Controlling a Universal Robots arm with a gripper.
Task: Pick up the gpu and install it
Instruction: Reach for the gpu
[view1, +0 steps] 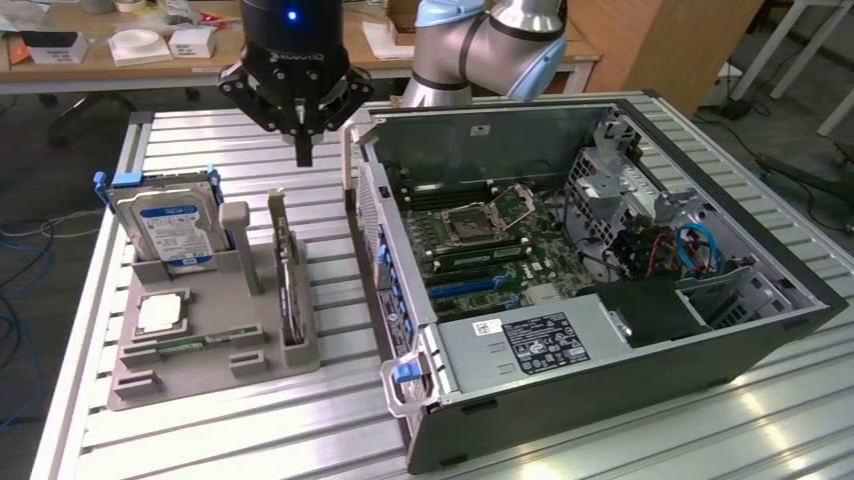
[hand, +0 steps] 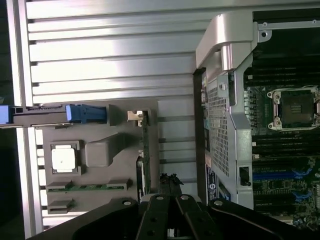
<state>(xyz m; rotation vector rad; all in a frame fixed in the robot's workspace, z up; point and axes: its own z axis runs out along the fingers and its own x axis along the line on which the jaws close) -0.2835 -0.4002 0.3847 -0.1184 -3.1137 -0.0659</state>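
Grey plastic makes up the holder tray (view1: 200, 372) that I take as my mark on the slatted aluminium table (view1: 240, 435). The gpu (view1: 286, 270) stands on its long edge in the tray's slot, on the side nearest the computer case (view1: 601, 405). It is thin and upright, and my wrist sees its green board edge-on. My pincer (view1: 304, 158) hangs in the air above the tray's end that lies farther off in the exterior view, roughly over the end of that slot. Its two black fingers are pressed together with nothing between them, and it is clear of the card. On the tray's other side a silver hard drive (view1: 167, 225) with a blue-and-white label stands upright in its own cradle. Toward the tray's nearer end a square processor (view1: 160, 312) lies in a recess, with a narrow green memory stick (view1: 180, 346) just beside it. The case sits open just beside the tray, on the exterior view's right, its motherboard (view1: 487, 240) bared.
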